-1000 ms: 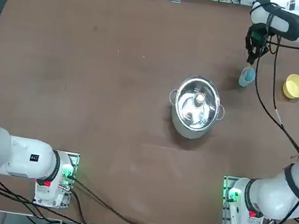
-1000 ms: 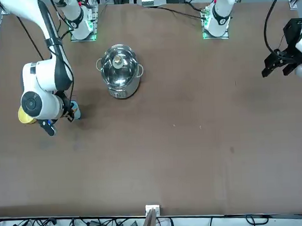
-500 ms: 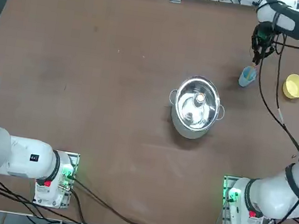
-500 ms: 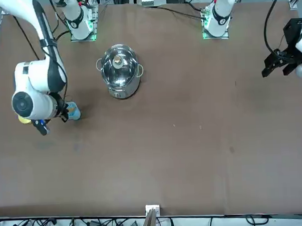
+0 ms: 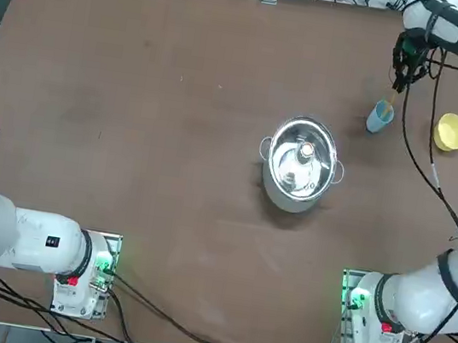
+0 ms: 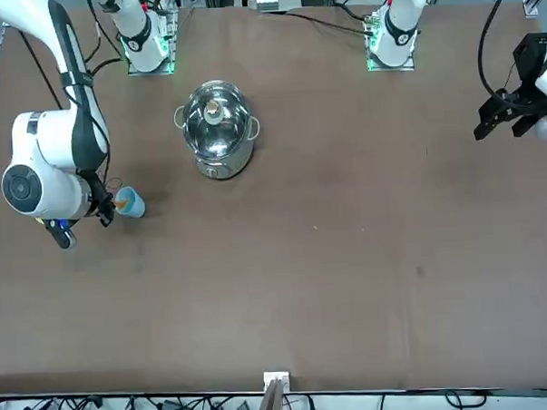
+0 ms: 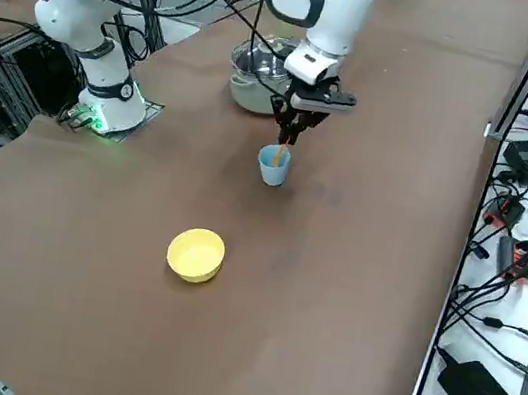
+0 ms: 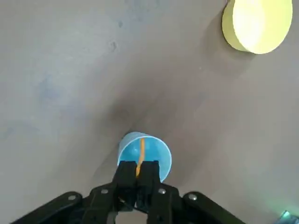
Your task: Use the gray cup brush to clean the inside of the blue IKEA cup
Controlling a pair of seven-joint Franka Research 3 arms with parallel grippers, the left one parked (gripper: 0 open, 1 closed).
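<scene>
Right gripper [image 8: 139, 169]: one, black, its jaws closed on the orange handle of the gray cup brush [image 8: 142, 151], which extends from between them into the mouth of the cup. Blue IKEA cup [image 8: 148, 151]: one, light blue, on the table [image 7: 356, 254] just below the jaws. Also listed: one yellow bowl [image 7: 195, 255], near the jaws to one side of the cup; one lidded steel pot [image 5: 301, 165], farther from the jaws than the bowl.
</scene>
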